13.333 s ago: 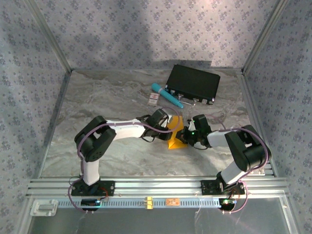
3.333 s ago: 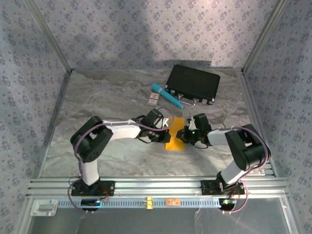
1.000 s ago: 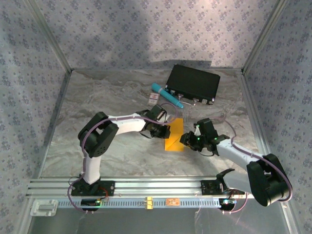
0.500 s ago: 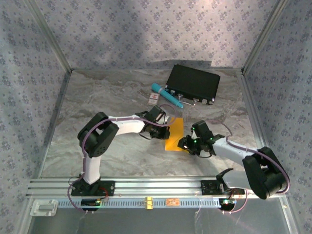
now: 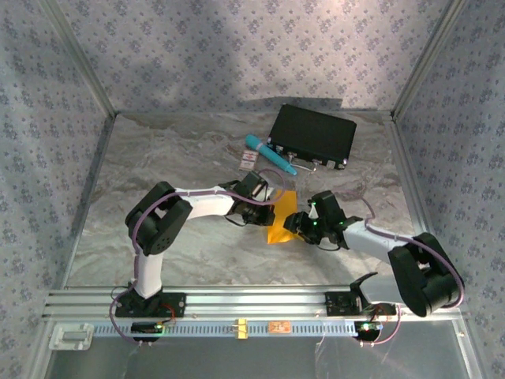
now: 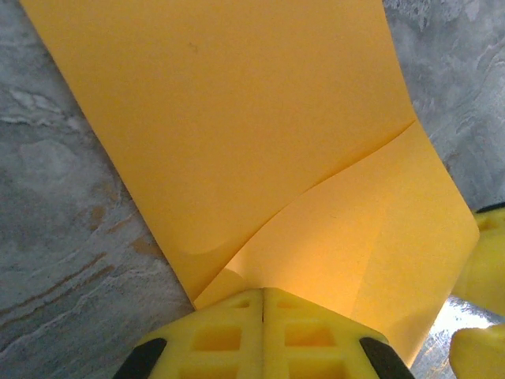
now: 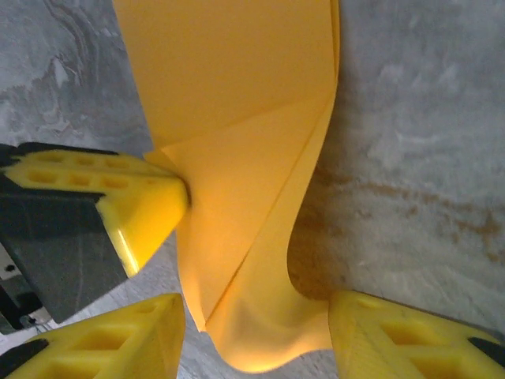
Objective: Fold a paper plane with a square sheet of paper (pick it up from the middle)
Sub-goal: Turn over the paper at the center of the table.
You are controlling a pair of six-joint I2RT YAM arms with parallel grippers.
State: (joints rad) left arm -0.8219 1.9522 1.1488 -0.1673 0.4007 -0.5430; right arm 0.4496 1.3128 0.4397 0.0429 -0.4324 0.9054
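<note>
1. Partly folded orange-yellow square sheet of paper (image 5: 281, 215) lay mid grey marbled counter (image 5: 173, 158), between the two arms.
2. Saw left hand (image 6: 263, 298) clenched on the sheet's folded edge.
3. Saw right hand (image 7: 256, 306) released, fingers apart, straddling the sheet's curled end.

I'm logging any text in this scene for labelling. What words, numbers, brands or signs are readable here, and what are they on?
No text is legible in any view.
Small white-and-red card: printed, but too small to read.
Orange tag on the front rail: markings too blurred to read.
Black case: no lettering visible.
Square sheet of paper: plain, no print.
</note>
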